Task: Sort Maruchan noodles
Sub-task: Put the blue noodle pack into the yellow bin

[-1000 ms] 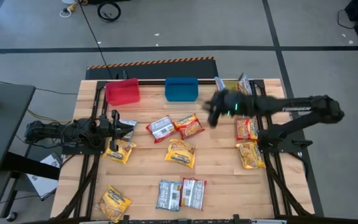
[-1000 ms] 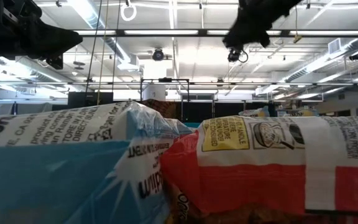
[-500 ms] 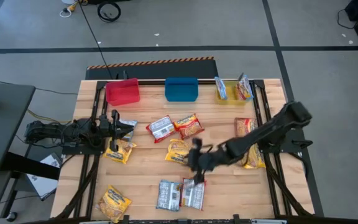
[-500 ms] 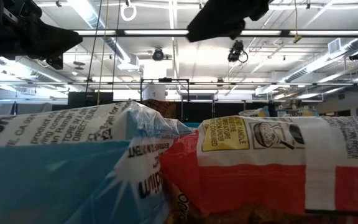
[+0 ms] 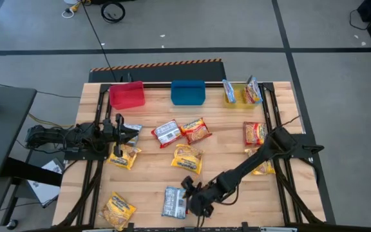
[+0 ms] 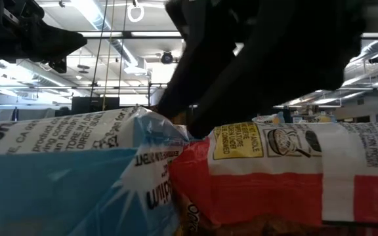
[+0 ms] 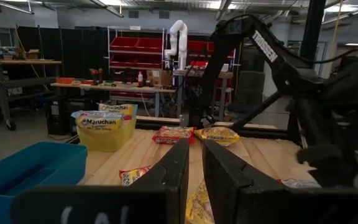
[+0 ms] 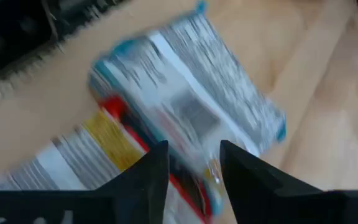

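Ramen packets lie flat on the wooden table in the high view: a blue-silver one (image 5: 174, 202) at the near edge, with a red one (image 5: 205, 193) beside it, mostly hidden under my right gripper (image 5: 195, 196). Yellow packets (image 5: 188, 158) (image 5: 118, 209) and red ones (image 5: 197, 129) (image 5: 255, 133) lie around. In the right wrist view my right gripper (image 8: 193, 155) is open, its fingers standing over the blue-silver packet (image 8: 191, 106) and the red packet (image 8: 114, 134). My left gripper (image 7: 195, 162) waits at the table's left (image 5: 118, 129), open by a narrow gap.
At the far edge stand a red bin (image 5: 127, 95), a blue bin (image 5: 188, 92) and a yellow bin (image 5: 240, 92) that holds packets. A yellow packet (image 5: 124, 156) lies just near of the left gripper. Bare wood shows between the near packets and the middle cluster.
My right arm has swept from the far side by the yellow bin across the table to the near edge and come down over the blue-silver and red packets. The packets have stayed where they were.
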